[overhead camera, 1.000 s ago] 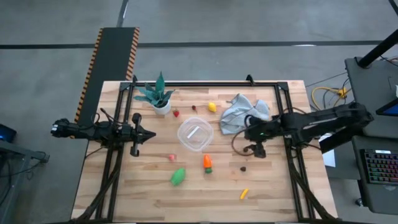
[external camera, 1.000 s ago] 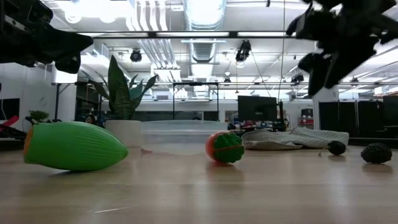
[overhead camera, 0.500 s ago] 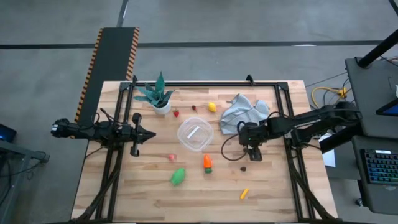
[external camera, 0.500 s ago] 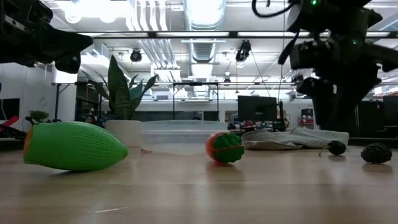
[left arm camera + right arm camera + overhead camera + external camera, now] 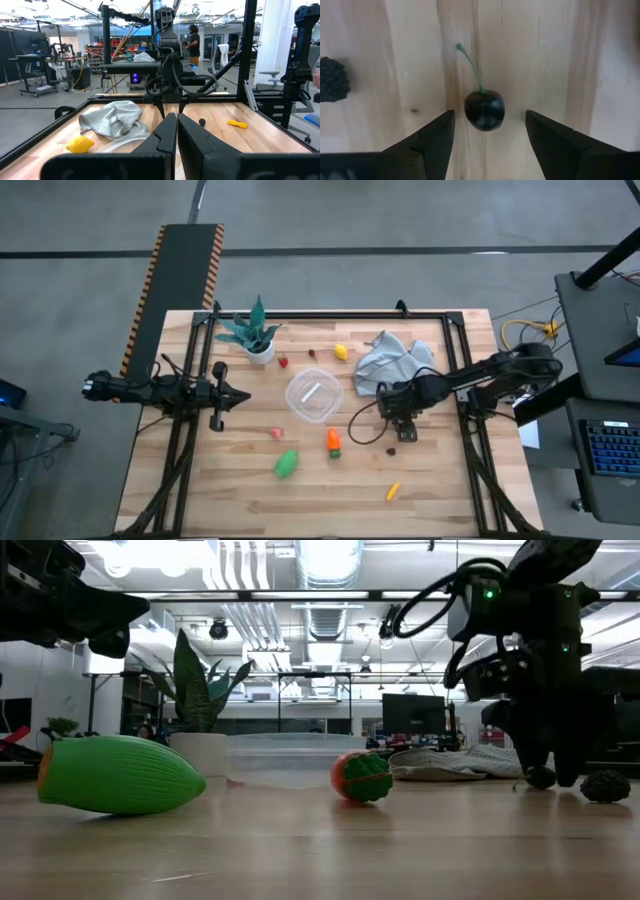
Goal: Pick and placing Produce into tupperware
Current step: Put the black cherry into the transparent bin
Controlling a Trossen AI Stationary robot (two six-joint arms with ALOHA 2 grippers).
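The clear round tupperware (image 5: pixel 314 396) stands mid-table. Produce lies scattered on the wood: a green piece (image 5: pixel 287 463), an orange one (image 5: pixel 333 442), a pink one (image 5: pixel 277 433), a yellow one (image 5: pixel 341 352), and a dark bumpy piece (image 5: pixel 392 449). My right gripper (image 5: pixel 400 425) is down at the table, pointing down and open. Its fingers stand on either side of a dark cherry (image 5: pixel 484 109) with a green stem, apart from it. The cherry (image 5: pixel 541 777) rests on the wood. My left gripper (image 5: pixel 245 396) hovers shut at the table's left side.
A crumpled grey-blue cloth (image 5: pixel 395 360) lies just beyond my right gripper. A teal-leaved plant in a white pot (image 5: pixel 253 332) stands at the far left. A small orange-yellow piece (image 5: pixel 392 491) lies near the near edge. Black frame rails run along the table's sides.
My right gripper has come down to the tabletop. It now stands open around the cherry. The produce and the tub have stayed where they were.
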